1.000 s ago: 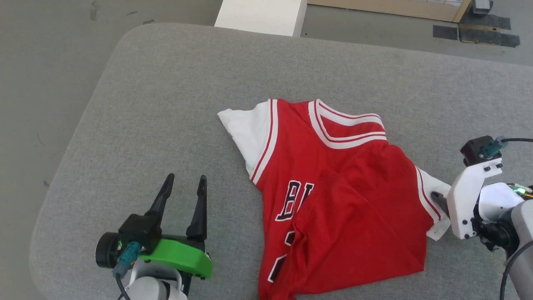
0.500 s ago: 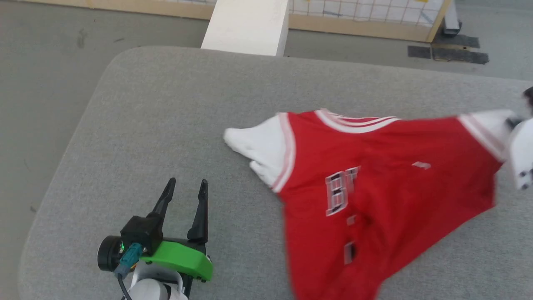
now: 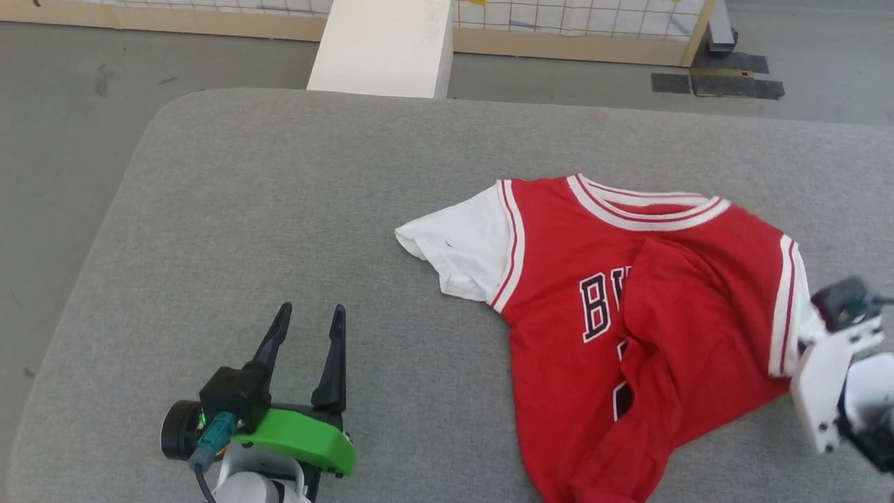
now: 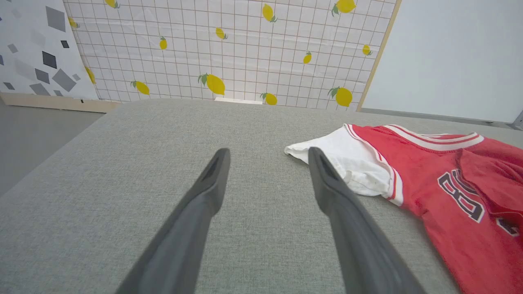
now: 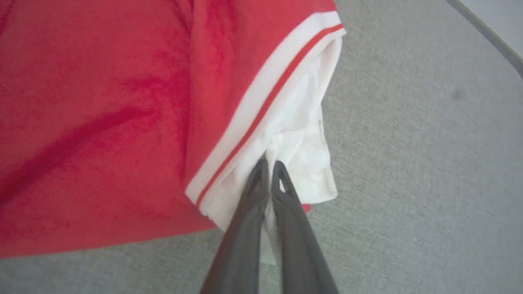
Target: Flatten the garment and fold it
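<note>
The garment point(image 3: 559, 293), a red jersey with white sleeves and black lettering, lies crumpled on the grey table point(image 3: 279, 209), its lower part folded over the chest print. My right gripper point(image 5: 269, 165) is shut on the white right sleeve point(image 5: 298, 139), pinching the cloth between its fingertips; in the head view its white wrist sits at the jersey's right edge point(image 3: 831, 349). My left gripper point(image 3: 307, 314) rests open at the lower left, empty, its fingers point(image 4: 212, 179) pointing toward the other white sleeve point(image 4: 347, 159), a short way ahead and to the right.
A white block point(image 3: 380, 45) stands beyond the table's far edge, with a lemon-patterned grid panel point(image 4: 229, 49) behind. The rounded table corner is at the far left point(image 3: 167, 112). Bare grey surface lies left of the jersey.
My right gripper shut on the right sleeve, swung it up and right, then brought it down, spreading the jersey wider. The head camera shifted. The left gripper stayed put.
</note>
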Tool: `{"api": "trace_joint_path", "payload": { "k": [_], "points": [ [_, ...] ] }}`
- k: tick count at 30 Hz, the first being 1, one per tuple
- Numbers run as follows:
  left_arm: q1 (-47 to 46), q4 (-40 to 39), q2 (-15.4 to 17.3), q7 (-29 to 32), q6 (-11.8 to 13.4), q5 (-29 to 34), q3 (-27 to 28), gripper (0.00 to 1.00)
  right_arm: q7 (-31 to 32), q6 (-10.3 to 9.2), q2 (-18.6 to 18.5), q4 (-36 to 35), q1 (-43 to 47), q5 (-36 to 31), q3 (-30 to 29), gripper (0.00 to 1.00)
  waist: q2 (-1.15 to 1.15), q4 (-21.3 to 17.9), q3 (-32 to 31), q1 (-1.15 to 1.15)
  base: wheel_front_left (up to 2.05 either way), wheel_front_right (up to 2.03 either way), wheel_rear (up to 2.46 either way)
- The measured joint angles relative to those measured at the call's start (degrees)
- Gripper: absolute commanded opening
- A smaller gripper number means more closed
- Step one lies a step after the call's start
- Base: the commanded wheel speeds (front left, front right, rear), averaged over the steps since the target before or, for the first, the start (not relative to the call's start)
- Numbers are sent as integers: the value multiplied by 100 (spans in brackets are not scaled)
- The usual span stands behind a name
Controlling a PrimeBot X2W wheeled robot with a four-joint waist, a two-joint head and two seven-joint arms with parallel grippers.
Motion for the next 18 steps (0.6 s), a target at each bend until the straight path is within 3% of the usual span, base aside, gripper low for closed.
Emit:
{"api": "trace_joint_path", "payload": {
  "k": [3,4,5,12,18],
  "points": [
    [-3,27,0,0,-21,14,31,100,-183,-1,112,207,66,46,141,0,0,-42,-6,0,0,0,0],
    [-4,34,0,0,-26,30,40,100,-261,-1,132,242,66,63,202,46,0,-52,-14,0,0,0,0],
    [-4,41,0,0,-32,54,51,100,-347,-2,149,282,65,83,254,100,0,-65,-28,0,0,0,0],
    [-2,63,0,0,-75,81,100,100,-890,-2,193,271,64,449,393,100,0,-189,-178,0,0,0,0],
    [-12,41,-1,0,-124,46,93,100,-1374,-2,286,-604,120,550,-89,100,0,-388,-271,0,0,0,0]
  ]
}}
